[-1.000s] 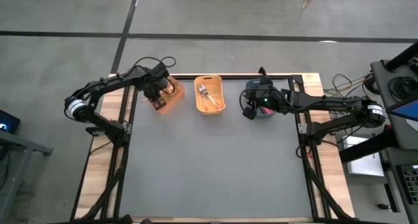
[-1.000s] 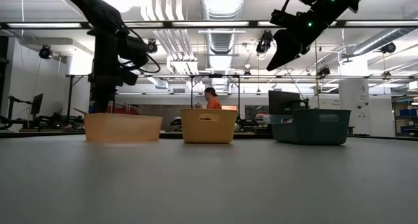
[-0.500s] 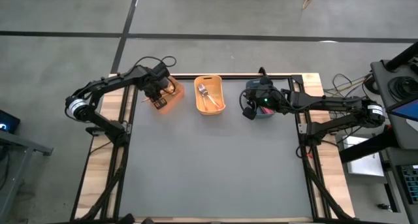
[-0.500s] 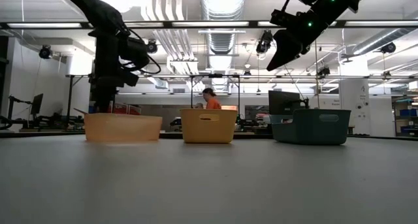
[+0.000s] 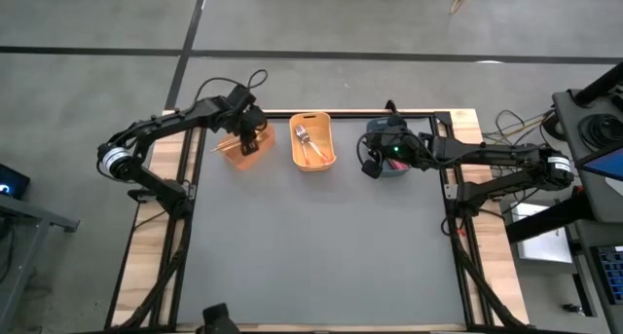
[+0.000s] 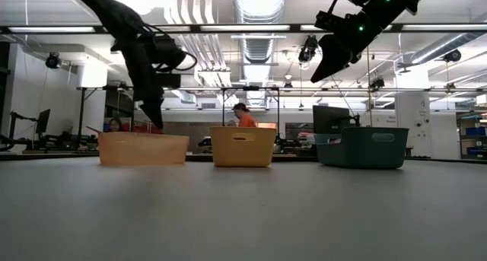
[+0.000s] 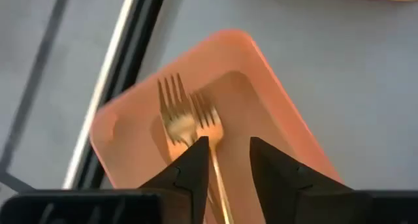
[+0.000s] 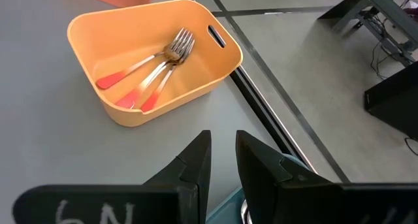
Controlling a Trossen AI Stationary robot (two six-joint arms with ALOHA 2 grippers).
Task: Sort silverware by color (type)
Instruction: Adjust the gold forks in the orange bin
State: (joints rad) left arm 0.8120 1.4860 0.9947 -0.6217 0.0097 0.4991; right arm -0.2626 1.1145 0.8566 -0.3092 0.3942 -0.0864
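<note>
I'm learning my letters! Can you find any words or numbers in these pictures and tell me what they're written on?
"N": a big white letter on the dark body of the right arm's wrist, behind the right tool. The mark beside it is cut off and unreadable.
The bins and forks show no words.
Signs in the room behind the table are too small to read.

Glossy gold metal forks [image 7: 189, 123]; matt smooth plastic bin [image 7: 274, 119].

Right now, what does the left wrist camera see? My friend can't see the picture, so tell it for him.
Two gold forks lie side by side in a peach bin on the grey table. The left gripper hangs just above them, fingers slightly apart, holding nothing.
</note>
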